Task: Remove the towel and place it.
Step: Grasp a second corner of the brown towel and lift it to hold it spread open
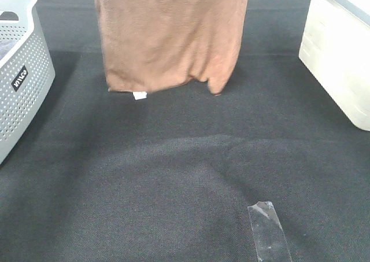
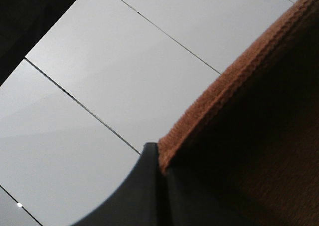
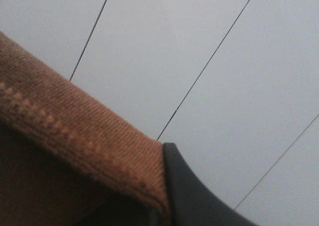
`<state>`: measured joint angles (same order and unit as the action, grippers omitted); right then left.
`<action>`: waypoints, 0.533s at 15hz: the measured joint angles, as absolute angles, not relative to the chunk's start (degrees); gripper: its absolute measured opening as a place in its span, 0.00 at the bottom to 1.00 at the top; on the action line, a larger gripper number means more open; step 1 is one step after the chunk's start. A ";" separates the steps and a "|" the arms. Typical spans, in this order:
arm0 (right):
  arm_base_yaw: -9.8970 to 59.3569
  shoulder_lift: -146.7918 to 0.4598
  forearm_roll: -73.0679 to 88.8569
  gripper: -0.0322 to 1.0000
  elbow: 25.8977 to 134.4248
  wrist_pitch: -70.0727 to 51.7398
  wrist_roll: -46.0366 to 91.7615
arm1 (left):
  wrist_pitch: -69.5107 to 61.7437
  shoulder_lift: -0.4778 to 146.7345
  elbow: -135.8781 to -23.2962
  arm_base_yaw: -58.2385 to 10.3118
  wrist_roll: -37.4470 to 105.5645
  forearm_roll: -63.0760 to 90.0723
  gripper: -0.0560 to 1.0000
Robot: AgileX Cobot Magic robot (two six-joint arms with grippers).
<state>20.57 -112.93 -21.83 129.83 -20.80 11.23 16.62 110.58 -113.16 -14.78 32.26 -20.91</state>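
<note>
The brown plush towel [image 1: 170, 33] hangs down from above the top edge of the exterior high view, its lower edge just over the black table cloth, with a small white tag [image 1: 139, 95] at its lower left corner. Both grippers are out of that view. In the left wrist view my left gripper [image 2: 160, 158] is shut on the towel's stitched edge [image 2: 239, 76]. In the right wrist view my right gripper [image 3: 162, 206] is shut on the towel's stitched edge [image 3: 75, 131]. Both wrist cameras look up at a white panelled ceiling.
A grey perforated basket [image 1: 20, 71] stands at the left edge. A white bin [image 1: 341, 54] stands at the right edge. A strip of clear tape [image 1: 267, 230] lies on the black cloth [image 1: 173, 175] near the front.
</note>
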 joint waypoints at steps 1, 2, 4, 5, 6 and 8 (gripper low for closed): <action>20.28 -113.39 -21.77 0.03 129.89 -19.71 11.23 | 16.62 111.78 -114.53 -14.73 32.26 -20.68 0.05; 19.88 -114.08 -21.77 0.03 129.89 -18.85 11.23 | 16.56 113.10 -116.02 -14.73 32.26 -20.63 0.05; 18.96 -116.08 -21.26 0.03 129.89 -16.33 11.17 | 16.56 116.48 -119.92 -14.55 32.26 -20.51 0.05; 18.39 -117.40 -20.57 0.03 129.89 -14.04 11.12 | 16.56 117.97 -121.52 -14.27 32.26 -20.51 0.05; 17.88 -118.14 -19.60 0.03 129.89 -11.69 10.94 | 16.56 119.58 -123.30 -14.15 32.26 -20.51 0.05; 17.02 -119.23 -17.59 0.03 129.89 -6.25 10.94 | 16.62 123.53 -128.51 -14.09 32.26 -20.45 0.05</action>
